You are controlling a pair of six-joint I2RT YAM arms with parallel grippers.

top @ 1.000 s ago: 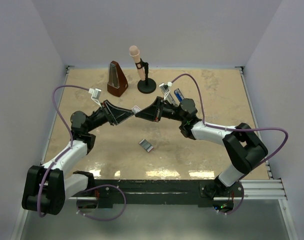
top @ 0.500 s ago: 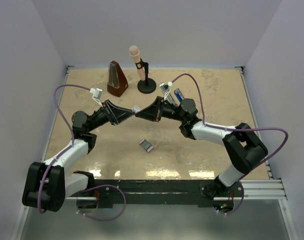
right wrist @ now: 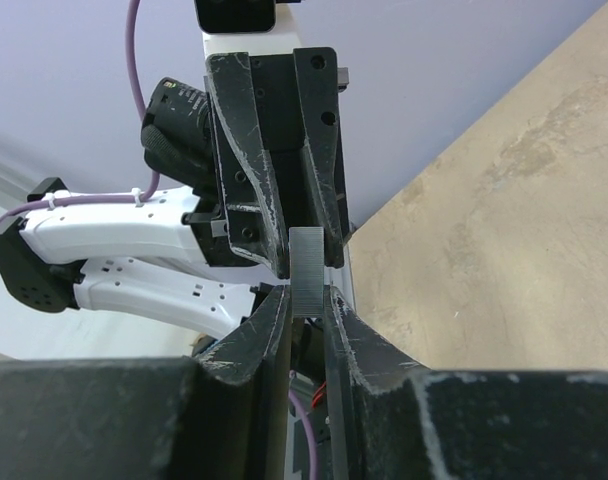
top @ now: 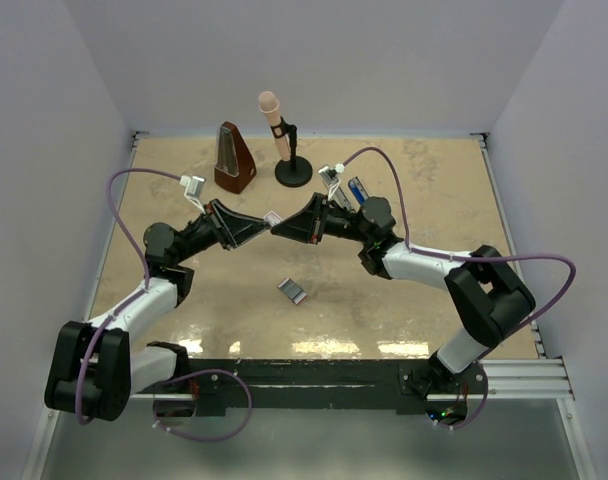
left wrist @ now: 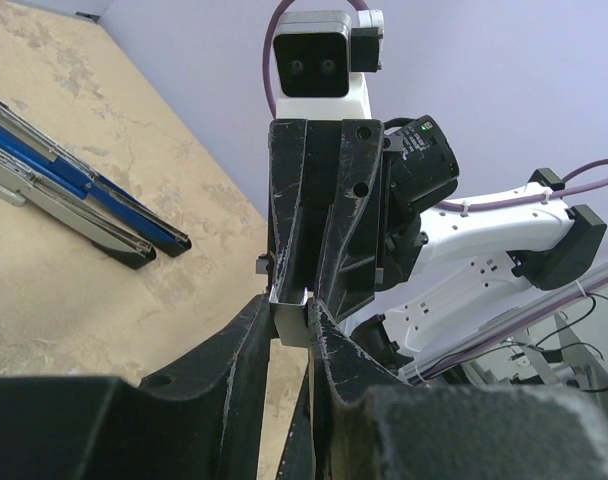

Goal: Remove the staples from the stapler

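The staples (top: 272, 218) are a short grey metal strip held in the air between both grippers over the middle of the table. My left gripper (top: 265, 220) is shut on one end of the strip (left wrist: 289, 322). My right gripper (top: 279, 225) is shut on the other end (right wrist: 307, 265). The two grippers point at each other, fingertips almost touching. The stapler (top: 352, 190), blue and black with silver rails, lies opened out on the table behind the right arm. It also shows at the left of the left wrist view (left wrist: 74, 195).
A brown metronome (top: 234, 160) and a microphone (top: 277, 122) on a black stand are at the back of the table. A small grey-and-white object (top: 292, 291) lies on the table in front of the grippers. Walls close in the table on three sides.
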